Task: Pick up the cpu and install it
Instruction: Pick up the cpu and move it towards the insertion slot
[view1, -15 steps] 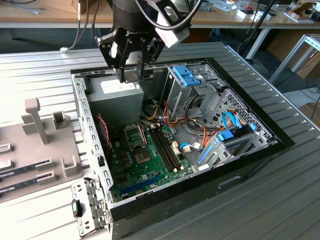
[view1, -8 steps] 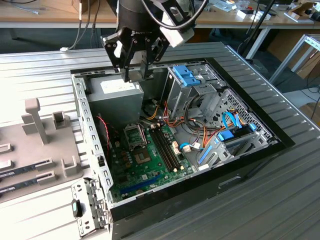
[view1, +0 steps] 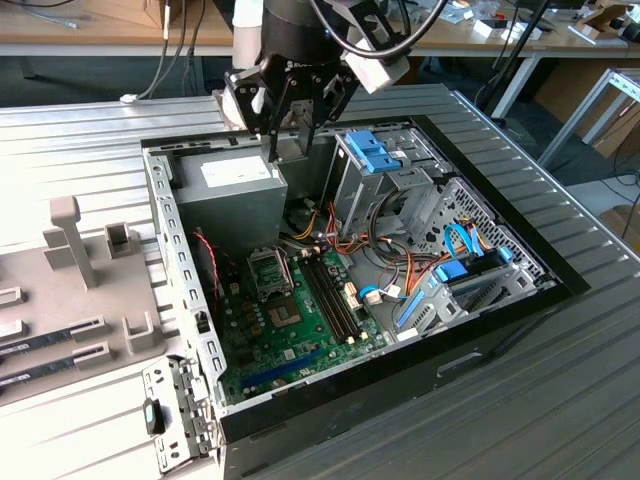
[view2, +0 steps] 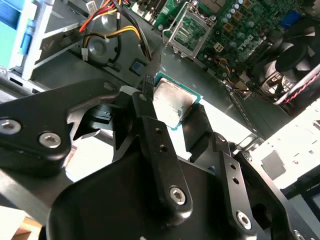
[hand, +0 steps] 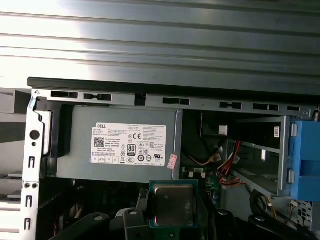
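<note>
Ribbed grey metal table, with an open computer case lying on it. We note the gripper hanging over the grey power-supply box at one end of the case. Its fingers are clamped on the cpu by two opposite edges, the metal lid facing both wrist cameras. The socket on the green motherboard sits well apart from the chip and looks unfilled.

Risks, as we judge them:
- The edge grip is thin, so a jolt could tilt or drop the chip.
- Any twist in the hold would seat it askew and bend the socket contacts.
- Loose cables near the socket could snag a finger.
</note>
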